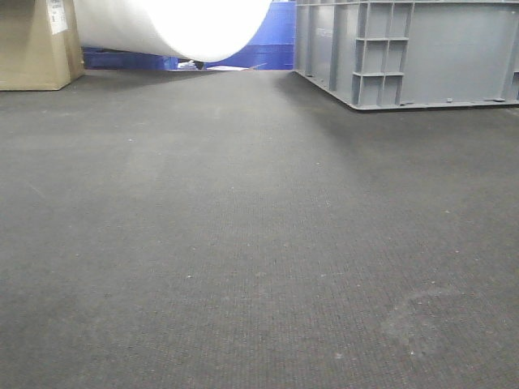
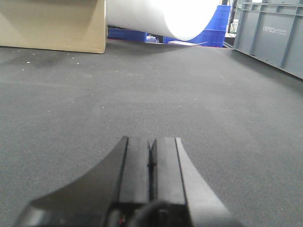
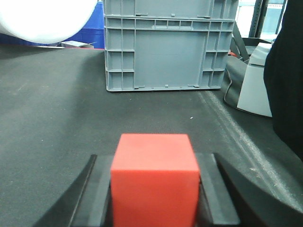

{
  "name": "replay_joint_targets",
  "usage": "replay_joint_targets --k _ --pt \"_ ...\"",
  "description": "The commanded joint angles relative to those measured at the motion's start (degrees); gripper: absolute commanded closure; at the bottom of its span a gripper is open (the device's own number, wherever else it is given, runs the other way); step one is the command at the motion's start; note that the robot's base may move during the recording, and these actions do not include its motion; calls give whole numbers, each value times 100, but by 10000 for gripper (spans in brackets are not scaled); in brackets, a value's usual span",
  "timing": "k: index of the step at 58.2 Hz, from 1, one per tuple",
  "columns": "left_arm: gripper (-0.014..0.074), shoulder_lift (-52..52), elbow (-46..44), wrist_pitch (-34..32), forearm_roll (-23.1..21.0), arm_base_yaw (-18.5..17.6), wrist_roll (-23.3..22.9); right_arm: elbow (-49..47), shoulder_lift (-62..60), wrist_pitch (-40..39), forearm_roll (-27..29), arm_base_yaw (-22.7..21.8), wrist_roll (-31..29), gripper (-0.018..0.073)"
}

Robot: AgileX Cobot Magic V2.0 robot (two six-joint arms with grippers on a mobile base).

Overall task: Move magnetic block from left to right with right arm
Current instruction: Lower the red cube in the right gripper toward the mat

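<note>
Right claw point(image 3: 155, 201) clamps block point(image 3: 154, 170); fingers point(image 3: 97, 194) flush on both side faces. Block dead centre in grip, 12 o'clock from wrist camera; cube, no long axis. Cannot tell whether lifted or resting on mat point(image 3: 52, 123). Grey crate point(image 3: 168, 52) beyond at 12 o'clock. Left claw point(image 2: 150, 163) pressed closed, empty, well above mat. Block absent from front view. Judgement: right arm owns block; set-down on right side remains.
</note>
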Motion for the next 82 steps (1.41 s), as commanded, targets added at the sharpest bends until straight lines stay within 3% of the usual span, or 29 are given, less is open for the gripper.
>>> replay_joint_targets --k 1,64,73,82 --pt "722 -40 51 -478 -15 -44 -43 -168 80 -506 15 -42 -42 314" --pt "722 -40 51 -478 -15 -44 -43 -168 80 -547 15 -42 -42 314" --pt "722 -40 51 -478 -15 -44 -43 -190 193 -577 278 -42 -9 314" --pt "722 -40 51 -478 -15 -44 -43 -515 929 -116 607 -31 6 314"
